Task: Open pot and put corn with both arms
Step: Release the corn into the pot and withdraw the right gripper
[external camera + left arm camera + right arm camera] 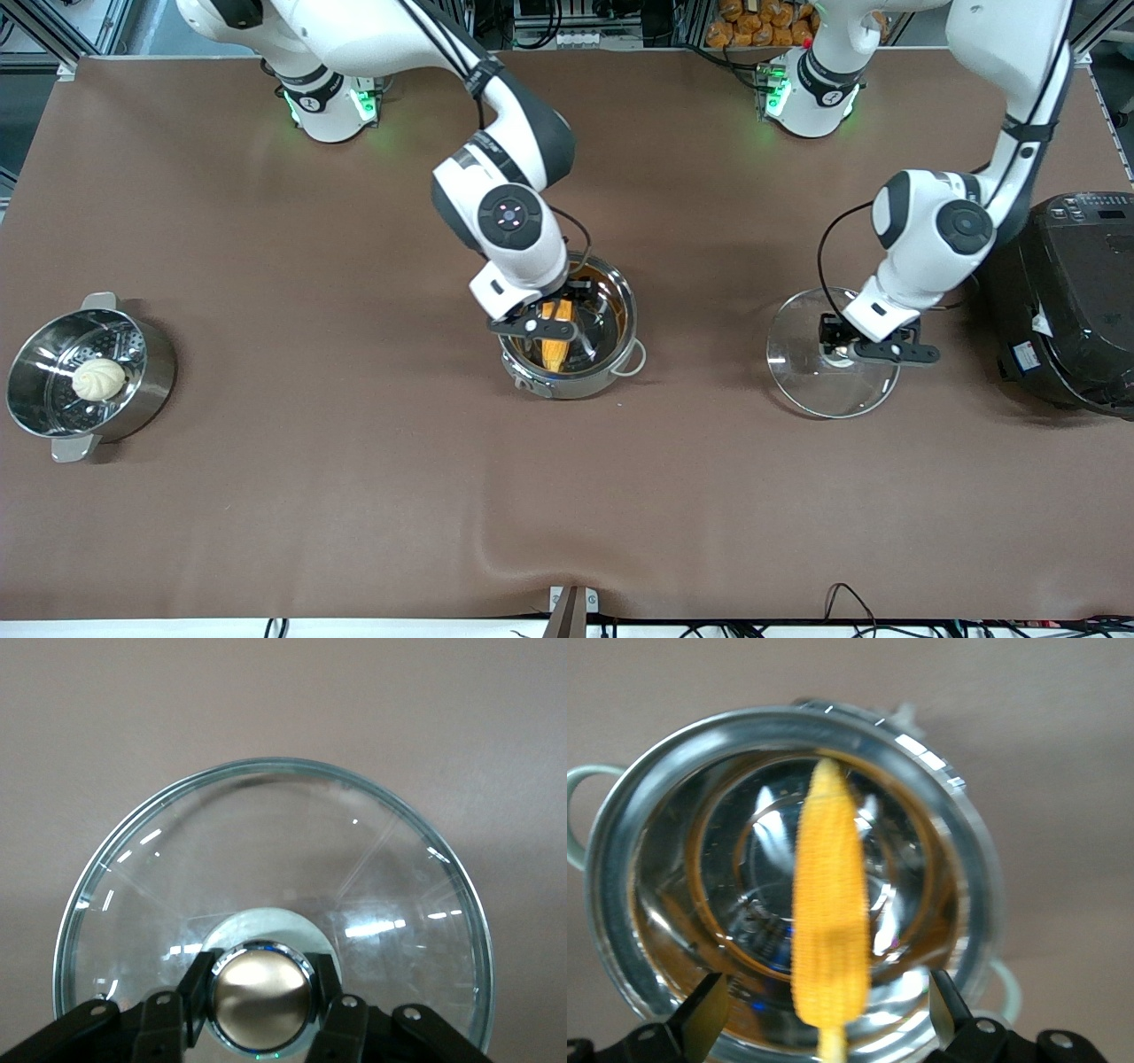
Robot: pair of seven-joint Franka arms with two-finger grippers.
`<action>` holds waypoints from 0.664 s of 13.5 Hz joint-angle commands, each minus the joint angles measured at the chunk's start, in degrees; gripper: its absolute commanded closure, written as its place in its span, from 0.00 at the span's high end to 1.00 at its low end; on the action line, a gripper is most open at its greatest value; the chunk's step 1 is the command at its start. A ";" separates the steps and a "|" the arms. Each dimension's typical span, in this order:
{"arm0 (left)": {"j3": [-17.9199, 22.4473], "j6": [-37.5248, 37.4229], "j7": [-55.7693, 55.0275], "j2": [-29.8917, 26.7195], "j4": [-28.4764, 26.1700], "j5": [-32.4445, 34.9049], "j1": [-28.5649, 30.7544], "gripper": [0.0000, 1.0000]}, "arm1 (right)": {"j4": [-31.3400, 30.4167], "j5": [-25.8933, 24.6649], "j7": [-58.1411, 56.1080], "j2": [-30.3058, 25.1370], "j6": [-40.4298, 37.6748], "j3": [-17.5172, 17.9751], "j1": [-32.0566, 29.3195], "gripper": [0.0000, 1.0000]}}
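Observation:
The steel pot [631,312] stands uncovered at mid-table, its rim [620,815] filling the right wrist view. The yellow corn [555,353] is inside the pot's mouth, and the corn [828,904] appears blurred. My right gripper [556,321] hangs over the pot, open. Its fingers [709,1010] stand wide on either side of the cob, with gaps on both sides. Toward the left arm's end, the glass lid [806,377] is held flat close to the tablecloth. My left gripper [837,347] is shut on the copper knob [261,997] of the lid [266,842].
A steel steamer pot [151,372] with a white bun [97,379] sits at the right arm's end. A large black cooker [1072,301] stands beside the lid at the left arm's end. Bare brown cloth stretches nearer the front camera.

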 commanded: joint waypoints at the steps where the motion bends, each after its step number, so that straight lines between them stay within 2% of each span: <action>1: -0.17 2.80 0.38 -0.95 -2.65 -0.71 -0.39 0.00 | -2.70 -2.05 -3.51 -6.62 -5.48 -0.30 -5.24 1.00; 3: -0.09 2.80 0.56 0.45 -2.13 -0.45 -0.48 0.00 | -8.58 -3.28 -9.98 -12.06 -5.58 -0.30 -10.68 1.00; 4: -0.09 2.80 0.47 0.72 -1.87 -0.45 -0.65 0.39 | -11.48 -3.46 -16.72 -15.05 -5.58 -0.30 -14.54 1.00; 5: -0.09 2.80 0.21 0.55 -1.86 -0.45 -0.74 0.99 | -13.59 -3.46 -20.97 -17.69 -5.58 -0.30 -17.89 1.00; 7: -0.26 1.84 -2.49 -0.24 0.75 -0.45 -1.52 1.00 | -16.94 -3.64 -26.69 -23.05 -6.10 -0.30 -23.08 1.00; 9: -0.26 -3.67 -8.29 0.28 5.93 -0.53 -2.67 1.00 | -19.94 -3.64 -30.84 -28.85 -6.36 -0.39 -27.39 1.00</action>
